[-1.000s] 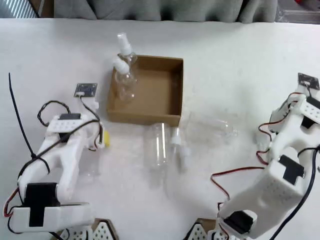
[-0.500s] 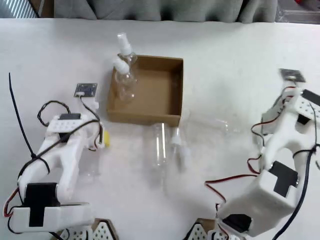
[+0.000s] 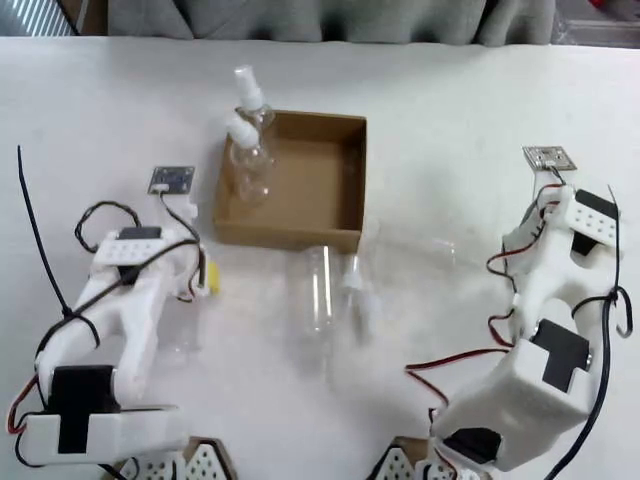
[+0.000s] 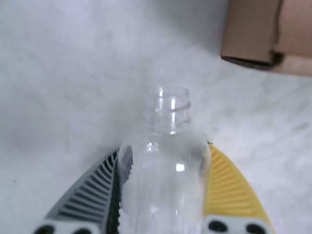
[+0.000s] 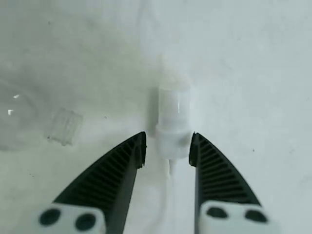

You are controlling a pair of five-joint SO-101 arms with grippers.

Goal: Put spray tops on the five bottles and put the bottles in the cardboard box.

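Nearest the arm bases, the left tool (image 4: 165,153) is pinched on the body of an uncapped bottle (image 4: 168,122). The bottle's open neck points toward the cardboard box (image 3: 300,236). The right tool (image 5: 167,141) is spread low over the tabletop (image 3: 450,120), with a jaw on either side of a spray top (image 5: 173,117). One jaw is about touching the top's collar and the other has a small gap, so the top is not yet clamped.

The step in hand appears to be capping the third bottle: one arm presents it while the other collects a top. The next move calls for closing squarely on the collar and lifting with the thin dip tube hanging free. The tube then has to be threaded into the narrow open mouth before the top is seated.

Farther out, between the arms, a bare bottle (image 3: 318,290) lies on its side with a loose spray top (image 3: 356,280) just beside it. A second bare bottle (image 3: 425,250) lies to the right, near the box's front corner.

Farthest, the box holds two capped bottles against its left wall, one nearer (image 3: 245,160) and one at the far corner (image 3: 250,105).

That makes five bottles in all: one held, two lying loose and two boxed. Four spray tops can be counted: two fitted, one between the right tool's jaws and one loose. There is one box.
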